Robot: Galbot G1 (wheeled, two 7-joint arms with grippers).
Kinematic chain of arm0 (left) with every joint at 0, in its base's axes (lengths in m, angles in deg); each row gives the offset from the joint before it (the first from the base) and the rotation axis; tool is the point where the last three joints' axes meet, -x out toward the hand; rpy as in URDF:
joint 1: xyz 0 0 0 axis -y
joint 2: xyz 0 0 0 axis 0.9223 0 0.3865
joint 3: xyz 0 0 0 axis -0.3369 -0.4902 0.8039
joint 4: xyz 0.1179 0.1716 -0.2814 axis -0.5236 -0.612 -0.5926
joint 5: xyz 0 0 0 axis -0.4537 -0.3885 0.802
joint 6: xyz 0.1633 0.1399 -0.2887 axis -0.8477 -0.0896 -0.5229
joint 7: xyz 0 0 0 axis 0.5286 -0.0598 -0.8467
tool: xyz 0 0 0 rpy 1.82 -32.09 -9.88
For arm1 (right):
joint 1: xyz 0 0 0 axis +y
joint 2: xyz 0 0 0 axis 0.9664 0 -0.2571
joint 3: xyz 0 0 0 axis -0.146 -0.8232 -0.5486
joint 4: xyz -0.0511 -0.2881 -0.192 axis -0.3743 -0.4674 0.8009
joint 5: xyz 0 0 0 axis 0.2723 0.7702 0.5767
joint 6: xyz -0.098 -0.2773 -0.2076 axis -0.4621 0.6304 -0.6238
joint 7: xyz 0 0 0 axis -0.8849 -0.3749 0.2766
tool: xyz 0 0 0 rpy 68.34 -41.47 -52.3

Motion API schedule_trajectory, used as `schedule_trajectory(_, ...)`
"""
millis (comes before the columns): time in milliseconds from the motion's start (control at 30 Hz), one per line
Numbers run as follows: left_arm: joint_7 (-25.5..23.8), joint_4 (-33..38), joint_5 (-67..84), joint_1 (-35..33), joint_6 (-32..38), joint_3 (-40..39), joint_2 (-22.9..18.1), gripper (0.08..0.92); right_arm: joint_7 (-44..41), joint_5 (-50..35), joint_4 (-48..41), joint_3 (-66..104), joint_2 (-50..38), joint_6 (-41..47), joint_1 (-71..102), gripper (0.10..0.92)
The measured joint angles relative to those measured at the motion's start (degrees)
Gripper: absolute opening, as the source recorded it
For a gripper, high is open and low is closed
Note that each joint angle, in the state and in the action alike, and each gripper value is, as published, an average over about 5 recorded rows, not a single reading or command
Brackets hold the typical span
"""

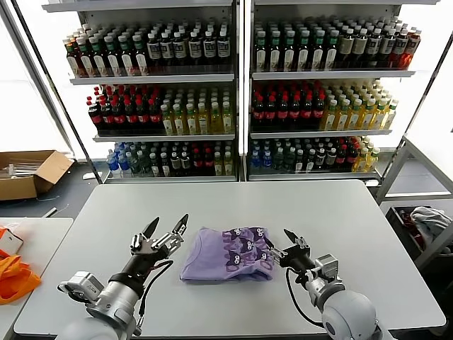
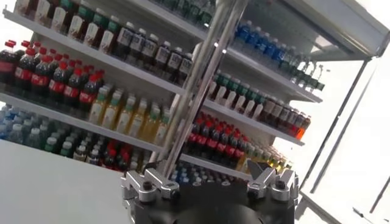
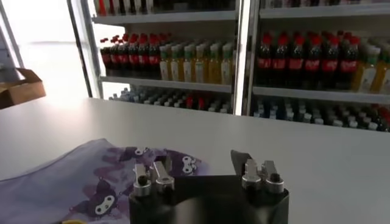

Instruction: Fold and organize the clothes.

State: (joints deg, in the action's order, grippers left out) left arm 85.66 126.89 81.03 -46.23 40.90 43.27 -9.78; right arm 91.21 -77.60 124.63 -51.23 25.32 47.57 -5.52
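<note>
The left gripper hovers over the bench toward its near left part, fingers spread wide and holding nothing, tips pointing toward the far right. Just to its right lies the lavender T-shirt, already folded into a compact, roughly rectangular bundle in the middle of the bench's near half. Its long axis runs left to right, parallel to the near edge. The dark purple and white cartoon print faces up on the bundle's right portion.

The right gripper stands right beside the shirt's right edge, jaws apart with no cloth between them. It looks slightly nearer the fabric than the left one, so any tidying from that side would likely fall to it.

The print shows cartoon figures; no lettering is legible. Labels on the shelved bottles beyond the bench's far edge cannot be read.
</note>
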Motion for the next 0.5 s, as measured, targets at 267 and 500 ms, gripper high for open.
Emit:
schedule_trajectory(267,-0.06,0.57,0.07,-0.97,0.05,0.9,-0.26,0.822,-1.5,7.97,-1.21,-3.76,0.1,-0.09,0.43,0.821)
schedule_trajectory(500,-0.12,0.2,0.06,-0.62,0.07,0.71,-0.62,0.823,-2.94,14.83,-0.08,-4.23,-2.07,-0.04,4.53,0.823)
